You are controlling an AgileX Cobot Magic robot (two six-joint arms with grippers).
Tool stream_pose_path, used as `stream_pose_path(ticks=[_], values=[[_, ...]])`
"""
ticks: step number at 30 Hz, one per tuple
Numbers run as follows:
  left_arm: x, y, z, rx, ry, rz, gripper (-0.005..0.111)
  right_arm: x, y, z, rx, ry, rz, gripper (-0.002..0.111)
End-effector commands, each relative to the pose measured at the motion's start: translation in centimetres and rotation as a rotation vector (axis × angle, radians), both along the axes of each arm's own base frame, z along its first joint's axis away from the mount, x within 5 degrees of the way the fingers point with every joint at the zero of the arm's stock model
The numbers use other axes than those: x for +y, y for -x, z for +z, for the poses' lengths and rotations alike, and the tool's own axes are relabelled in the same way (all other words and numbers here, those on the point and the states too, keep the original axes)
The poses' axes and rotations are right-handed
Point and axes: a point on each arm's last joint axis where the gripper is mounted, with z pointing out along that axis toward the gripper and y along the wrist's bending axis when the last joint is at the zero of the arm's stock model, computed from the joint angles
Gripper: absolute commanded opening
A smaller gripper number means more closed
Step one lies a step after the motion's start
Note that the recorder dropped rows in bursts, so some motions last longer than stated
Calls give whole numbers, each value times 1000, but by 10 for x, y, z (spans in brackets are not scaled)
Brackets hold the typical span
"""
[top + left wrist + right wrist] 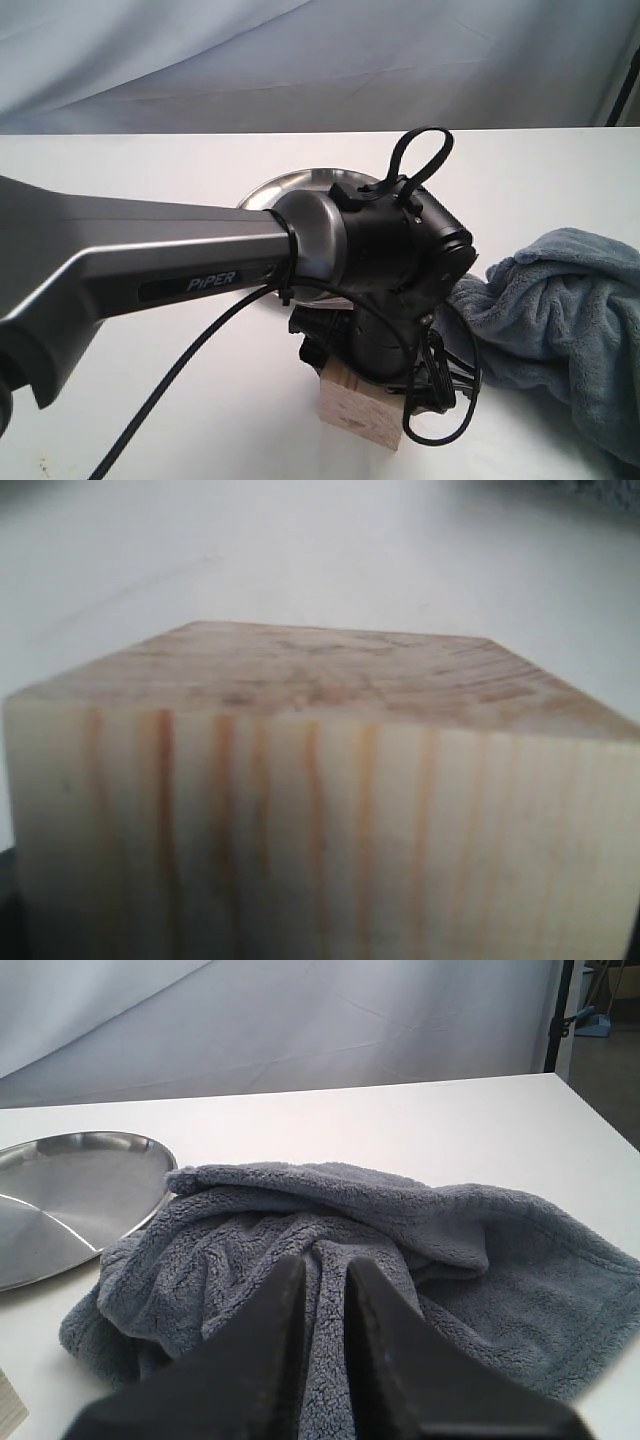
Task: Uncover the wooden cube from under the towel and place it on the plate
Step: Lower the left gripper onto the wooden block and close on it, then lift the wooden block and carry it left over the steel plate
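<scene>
Though you cannot tell whether your left hand [375, 365] grips it, it sits low over the wooden cube [358, 412], uncovered on the bench [240, 425]. Your right hand [325, 1270], fingers drawn together, is over the towel [560, 320]. Moving the cube to the plate [290, 185] remains.

A cube [320, 800] of pale, unvarnished wood is showing orange grain lines on one face and duller end grain on a side. The towel [400, 1240] is lying in thick, fluffy grey-blue terry cloth. The plate [70, 1185] is gleaming as brushed, shiny steel. The table [130, 170] is presenting a smooth, matt white surface. The left arm [150, 250] is wearing a satin grey shell with glossy black joints; the right hand [325, 1265] is looking matt black.
</scene>
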Motion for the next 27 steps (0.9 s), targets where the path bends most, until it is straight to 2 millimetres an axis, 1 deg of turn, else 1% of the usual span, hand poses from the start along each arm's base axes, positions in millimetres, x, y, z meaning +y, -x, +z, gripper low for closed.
stream_pose_path(ticks=[1, 4, 8, 11, 14, 18, 27], values=[[3, -4, 5, -54, -36, -34, 33, 0, 0, -2, 6, -9, 5, 3], [4, -5, 16, -84, -26, -44, 21, 0, 0, -2, 6, -9, 5, 3], [5, -4, 30, -99, 3, -45, 1, 0, 0, -2, 6, -9, 5, 3], [7, -5, 41, -115, 22, -63, 0, 0, 0, -2, 6, -9, 5, 3], [13, -13, 46, -102, 47, -21, 0, 0, 0, -2, 6, -9, 5, 3], [23, -35, 55, -44, 105, -3, 0, 0, 0, -2, 6, -9, 5, 3], [48, -91, 91, -147, 203, 106, 0, 0, 0, -2, 6, -9, 5, 3]])
